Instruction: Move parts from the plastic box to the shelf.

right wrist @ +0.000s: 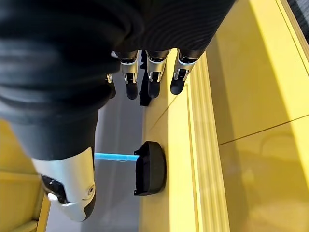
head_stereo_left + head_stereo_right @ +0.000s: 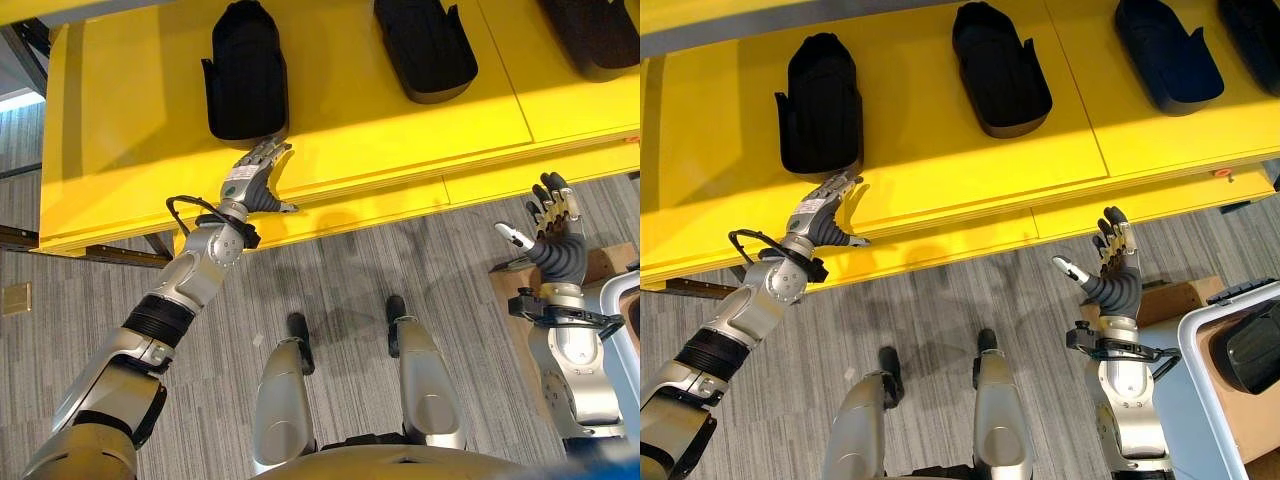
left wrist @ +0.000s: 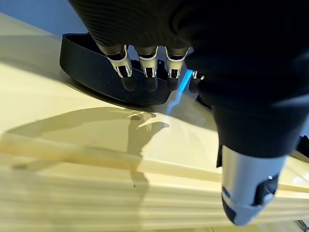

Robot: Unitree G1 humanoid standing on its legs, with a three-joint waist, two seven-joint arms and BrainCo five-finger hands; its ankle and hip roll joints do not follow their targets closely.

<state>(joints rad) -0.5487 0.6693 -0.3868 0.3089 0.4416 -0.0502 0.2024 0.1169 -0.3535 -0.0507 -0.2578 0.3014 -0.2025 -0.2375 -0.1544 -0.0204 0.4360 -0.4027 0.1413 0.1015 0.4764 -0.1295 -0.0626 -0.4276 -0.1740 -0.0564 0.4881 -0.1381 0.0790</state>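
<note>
Several black moulded parts lie in a row on the yellow shelf (image 2: 400, 130). My left hand (image 2: 250, 185) reaches over the shelf's front edge, open and holding nothing. Its straight fingertips (image 3: 147, 79) sit right at the near end of the leftmost part (image 2: 247, 70); I cannot tell whether they touch it. My right hand (image 2: 1115, 280) is raised over the floor in front of the shelf, open and empty. The white plastic box (image 2: 1200, 345) stands at the lower right with a black part (image 2: 1252, 360) inside.
Three more black parts (image 2: 1000, 68) (image 2: 1167, 55) rest further right on the shelf. A brown wooden block (image 2: 1170, 298) lies on the grey carpet between my right arm and the box. Bare yellow shelf surface lies between the parts.
</note>
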